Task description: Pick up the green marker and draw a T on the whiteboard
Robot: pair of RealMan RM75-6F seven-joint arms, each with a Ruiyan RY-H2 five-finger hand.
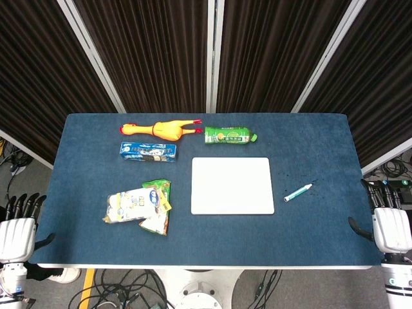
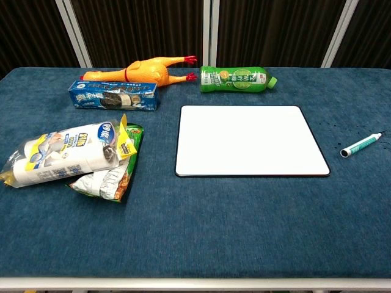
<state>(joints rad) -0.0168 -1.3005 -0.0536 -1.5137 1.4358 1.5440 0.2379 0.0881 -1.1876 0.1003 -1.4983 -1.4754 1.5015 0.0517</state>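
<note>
Both robot hands rest empty at the desk's lower corners; the marker lies untouched.

At lower left, the left robot hand sits off the desk edge, fingers apart, holding nothing. Right of it lie snack packs, with a blue box and rubber chicken above. The whiteboard is at centre, a green bottle above it. The marker lies right of the whiteboard, apart from it. At lower right, the right robot hand is likewise spread and empty.
</note>
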